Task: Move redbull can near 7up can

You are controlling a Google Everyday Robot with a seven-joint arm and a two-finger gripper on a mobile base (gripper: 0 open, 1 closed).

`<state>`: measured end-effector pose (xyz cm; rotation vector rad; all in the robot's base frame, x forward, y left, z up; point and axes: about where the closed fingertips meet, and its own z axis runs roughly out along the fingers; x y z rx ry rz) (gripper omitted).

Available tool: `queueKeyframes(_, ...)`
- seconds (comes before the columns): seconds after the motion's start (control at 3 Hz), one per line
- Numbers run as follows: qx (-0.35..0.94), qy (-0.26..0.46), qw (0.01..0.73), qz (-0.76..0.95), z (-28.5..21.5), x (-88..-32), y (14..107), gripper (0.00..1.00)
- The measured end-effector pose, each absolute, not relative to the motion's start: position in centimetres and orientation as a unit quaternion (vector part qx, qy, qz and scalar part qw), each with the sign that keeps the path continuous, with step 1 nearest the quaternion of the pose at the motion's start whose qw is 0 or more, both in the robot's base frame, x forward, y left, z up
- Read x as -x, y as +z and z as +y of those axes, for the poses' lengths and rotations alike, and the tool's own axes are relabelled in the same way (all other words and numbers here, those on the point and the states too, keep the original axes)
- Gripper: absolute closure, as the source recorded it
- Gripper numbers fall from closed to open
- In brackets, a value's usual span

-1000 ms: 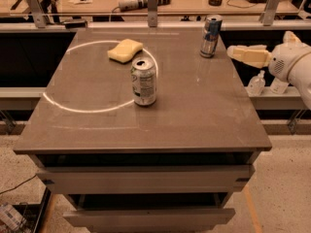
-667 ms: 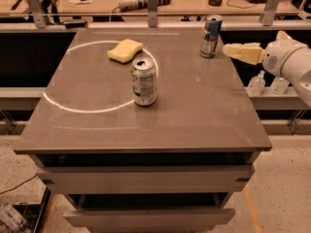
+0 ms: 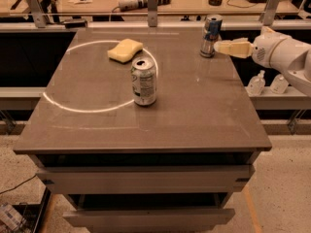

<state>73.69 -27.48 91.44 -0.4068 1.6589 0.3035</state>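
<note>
The redbull can (image 3: pixel 211 35), slim and blue-and-silver, stands upright near the table's far right edge. The 7up can (image 3: pixel 144 81), wider and pale silvery-green with a white print panel, stands upright near the table's middle. My gripper (image 3: pixel 218 47) reaches in from the right on a white arm; its cream fingertip is right beside the redbull can's lower right side. The two cans are well apart.
A yellow sponge (image 3: pixel 125 50) lies at the back, left of centre, behind the 7up can. A white ring of light (image 3: pixel 73 106) marks the grey tabletop (image 3: pixel 194 115). Behind the table runs a bench with tools. Two small bottles (image 3: pixel 265 84) stand below on the right.
My gripper has moved left toward the redbull can and is now beside it. Both cans and the sponge have stayed put.
</note>
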Motion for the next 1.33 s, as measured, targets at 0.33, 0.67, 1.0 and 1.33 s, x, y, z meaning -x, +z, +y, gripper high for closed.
queueKeyframes(0.33, 0.204, 0.146, 0.626, 0.738, -25.8, -75.6, 90.3, 0.0)
queueKeyframes(0.67, 0.222, 0.157, 0.607, 0.746, -24.1, -77.3, 89.2, 0.0)
queueKeyframes(1.0, 0.236, 0.17, 0.598, 0.747, -22.3, -78.9, 88.5, 0.0)
queueKeyframes(1.33, 0.244, 0.171, 0.594, 0.747, -21.1, -80.4, 88.1, 0.0)
